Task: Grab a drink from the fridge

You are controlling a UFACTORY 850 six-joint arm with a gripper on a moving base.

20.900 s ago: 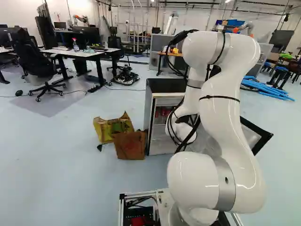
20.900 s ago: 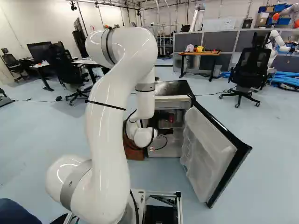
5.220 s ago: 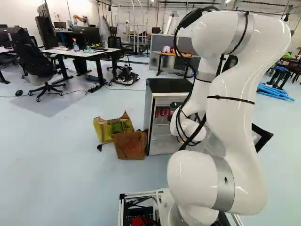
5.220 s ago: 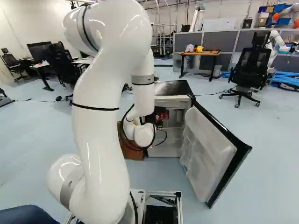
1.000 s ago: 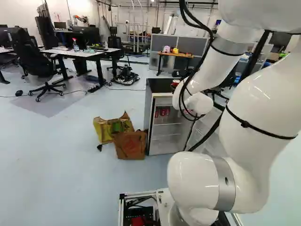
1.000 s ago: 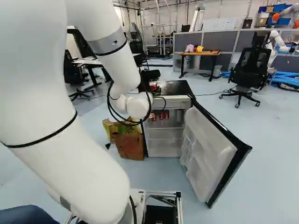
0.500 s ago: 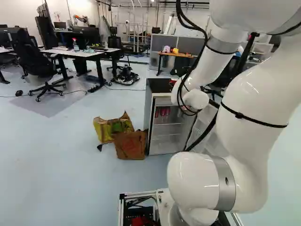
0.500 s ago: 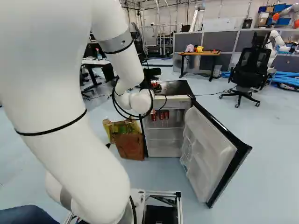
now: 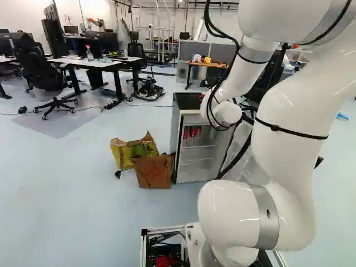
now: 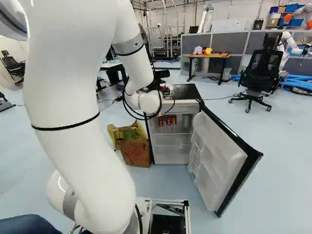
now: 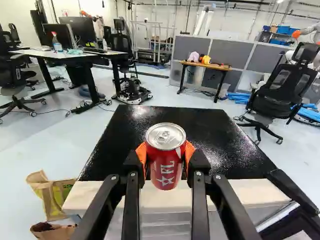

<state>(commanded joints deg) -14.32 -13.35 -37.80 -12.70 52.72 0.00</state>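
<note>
In the right base view my gripper [image 10: 157, 82] shows as dark parts behind the white wrist, above the fridge top. Seen from the wrist, the gripper [image 11: 166, 155] is shut on a red drink can [image 11: 165, 172], an orange pad pressing each side. The can is upright over the front part of the black fridge top [image 11: 200, 135]; whether its base touches that top is unclear. Below, the fridge [image 9: 194, 161] stands open, its door [image 10: 219, 161] swung out to the right, with red cans [image 10: 168, 120] on the upper shelf.
A yellow bag [image 9: 125, 153] and a brown bag [image 9: 154, 171] lean beside the fridge. Farther back are a wooden desk [image 10: 208, 55], a black office chair [image 10: 263, 73] and, at the far right, another robot [image 10: 288, 43].
Compared with five seconds ago, the arm has come out of the fridge and up over its top, carrying the can. During the last second the wrist has risen slightly. The base has stayed put.
</note>
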